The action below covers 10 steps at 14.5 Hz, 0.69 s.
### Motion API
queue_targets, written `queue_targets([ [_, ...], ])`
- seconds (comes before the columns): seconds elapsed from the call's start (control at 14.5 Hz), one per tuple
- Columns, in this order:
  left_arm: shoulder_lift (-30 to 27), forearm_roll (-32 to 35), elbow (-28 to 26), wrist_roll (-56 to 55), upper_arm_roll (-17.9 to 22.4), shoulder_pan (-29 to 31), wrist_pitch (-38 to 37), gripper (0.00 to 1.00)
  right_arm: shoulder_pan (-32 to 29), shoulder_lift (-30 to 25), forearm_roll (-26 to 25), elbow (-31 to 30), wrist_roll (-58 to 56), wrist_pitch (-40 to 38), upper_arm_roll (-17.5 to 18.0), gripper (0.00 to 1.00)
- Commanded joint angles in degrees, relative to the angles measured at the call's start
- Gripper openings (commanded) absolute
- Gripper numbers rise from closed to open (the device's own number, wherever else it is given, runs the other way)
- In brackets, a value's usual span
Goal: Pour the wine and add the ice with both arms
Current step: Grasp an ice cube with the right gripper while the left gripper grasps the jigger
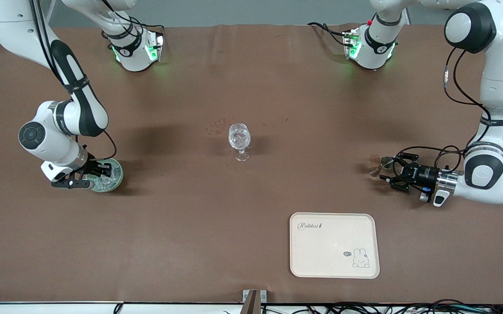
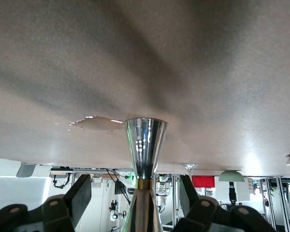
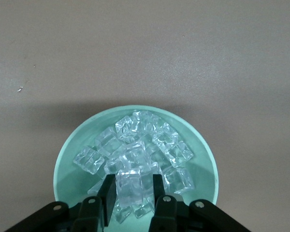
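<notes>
Near the table's front edge lies an empty tray point(image 1: 334, 244). Off to one side, the right gripper point(image 1: 96, 172) is down in the green bowl point(image 3: 67, 159), fingers straddling an ice cube point(image 3: 130, 186) but not visibly clamped; the front view hides this. The left gripper point(image 1: 386, 172), fingers apart, flanks the metal jigger point(image 2: 145, 145). Both grasps are pending; next, close, then carry to the wine glass point(image 1: 239, 139).

Brown worktop point(image 1: 251, 218), cloth-like cover, faint dark stains just beside wine glass.
Clear stemmed wine glass point(image 1: 239, 140) upright near worktop middle.
Pale green bowl point(image 1: 111, 176) of ice cubes point(image 3: 135, 159) on worktop toward right arm's end.
Shiny metal cup point(image 1: 382, 165) upright on worktop toward left arm's end.
Cream tray point(image 1: 334, 245) with rabbit print flat on worktop, nearer front camera than glass; well apart from cup and bowl.
</notes>
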Motion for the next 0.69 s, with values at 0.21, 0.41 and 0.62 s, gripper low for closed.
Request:
queue_targets([
  [0.21, 0.2, -1.7, -0.2, -0.5, -0.5, 0.0, -1.3, 0.72, 0.2, 0.3, 0.1, -0.5, 0.4, 0.5, -0.1, 0.37],
  [0.41, 0.7, -1.6, -0.3, -0.1, -0.5, 0.0, -1.3, 0.69, 0.2, 0.3, 0.1, -0.2, 0.5, 0.0, -0.1, 0.27],
  [0.62, 0.8, -1.6, -0.3, 0.0, -0.5, -0.1, -1.3, 0.63, 0.1, 0.3, 0.1, 0.5, 0.5, -0.1, -0.1, 0.16],
])
